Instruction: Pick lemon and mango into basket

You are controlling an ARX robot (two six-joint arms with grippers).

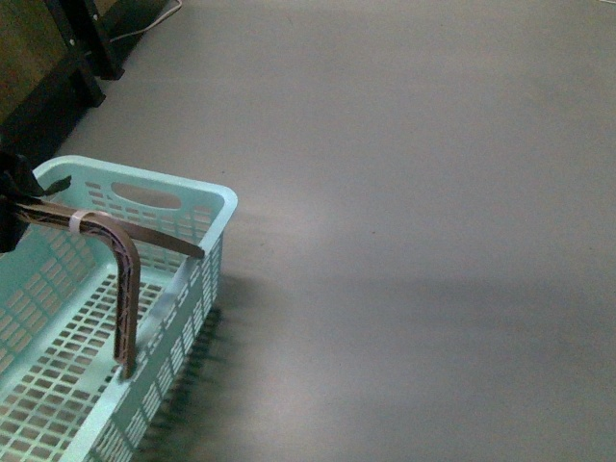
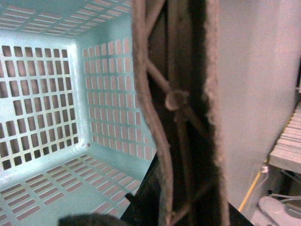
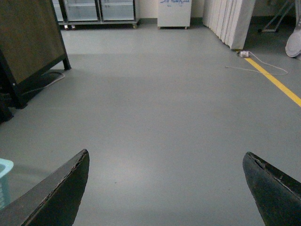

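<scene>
We see the basket (image 1: pixel 87 166) at lower left, empty; lemon and mango show nowhere, so both picks remain. Our left gripper (image 1: pixel 29 197) seems clamped on its handles (image 1: pixel 120 260); our right gripper (image 3: pixel 167 157) gapes, holding nothing.

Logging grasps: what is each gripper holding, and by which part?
The left gripper holds the basket by its two brown handles, near the white band. The right gripper is open, holding nothing.

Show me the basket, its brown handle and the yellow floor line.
basket (image 1: pixel 144 177), front view, far rim above the cutout.
brown handle (image 1: pixel 128 308), front view, upright stretch.
yellow line (image 3: pixel 275 81), right wrist view, mid-stripe on the floor.
</scene>
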